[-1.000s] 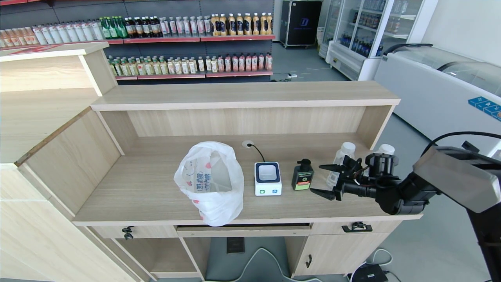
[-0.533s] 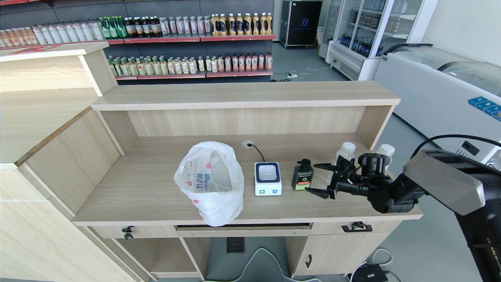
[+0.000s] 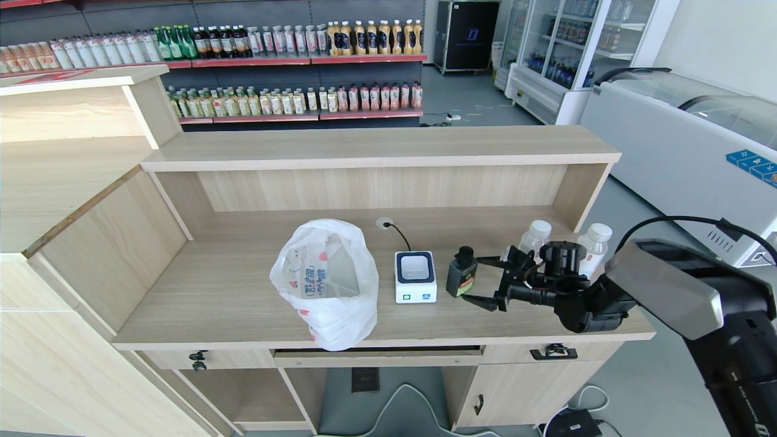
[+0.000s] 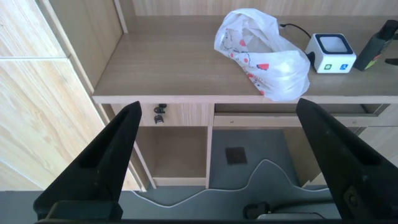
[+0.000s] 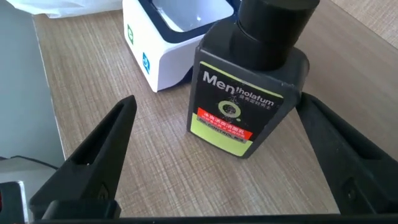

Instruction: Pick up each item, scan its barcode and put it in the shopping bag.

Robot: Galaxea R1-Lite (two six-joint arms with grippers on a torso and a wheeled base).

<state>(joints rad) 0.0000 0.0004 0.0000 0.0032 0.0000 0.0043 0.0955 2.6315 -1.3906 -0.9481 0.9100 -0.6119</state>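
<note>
A black pump bottle [image 3: 461,274] with a green and red label stands on the wooden counter [image 3: 230,291], beside the white barcode scanner [image 3: 416,277]. My right gripper [image 3: 475,279] is open, one finger on each side of the black bottle [image 5: 249,99], and I cannot tell if either touches it. The white shopping bag [image 3: 325,280] stands open left of the scanner [image 5: 174,31]. Two clear white-capped bottles [image 3: 536,234] stand behind my right arm. My left gripper [image 4: 217,107] hangs open and holds nothing, off the counter's front left; the bag [image 4: 261,50] lies beyond it.
The counter has a raised back shelf [image 3: 376,149] and side walls. A black cable [image 3: 397,233] runs from the scanner to a hole at the back. Drawers and a cabinet sit under the front edge [image 3: 376,347]. Bare wood lies left of the bag.
My right gripper has moved left along the counter until its open fingers flank the black bottle. The bottle has shifted slightly left and turned a little.
</note>
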